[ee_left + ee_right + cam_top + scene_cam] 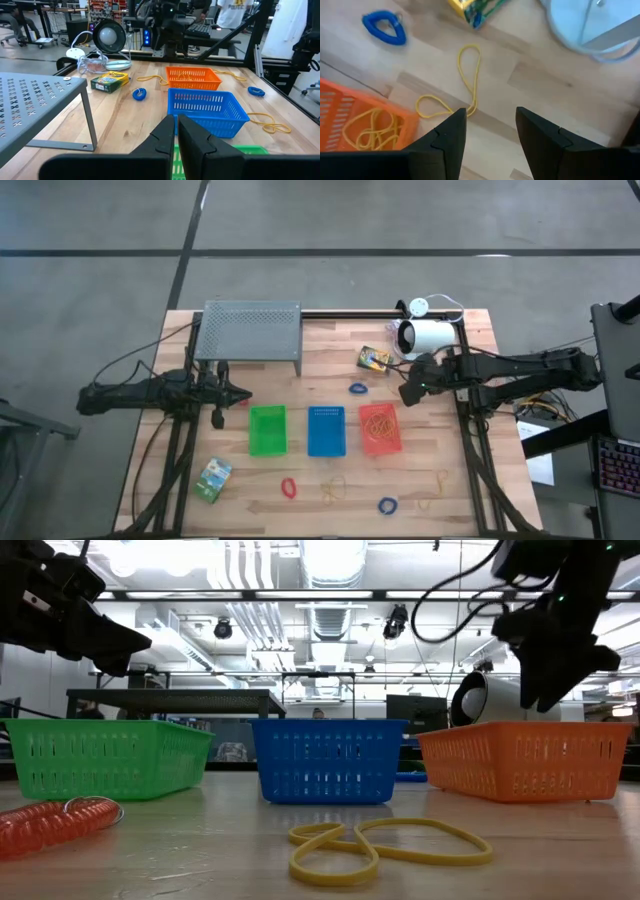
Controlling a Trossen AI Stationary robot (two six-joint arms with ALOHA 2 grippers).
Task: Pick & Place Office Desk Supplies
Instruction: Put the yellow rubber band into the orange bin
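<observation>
Wooden table (470,490): right hand (485,132) hovers open over a yellow rubber band (465,80) beside the orange basket (350,117); we expect its thinness risks a missed pinch. Left hand (176,131) closed.

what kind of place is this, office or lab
Most likely a robotics lab or workshop, not an office: two arms are mounted at a wooden table, exposed ducts and strip lights run overhead, and metal-framed workbenches with equipment stand in the room behind.
</observation>
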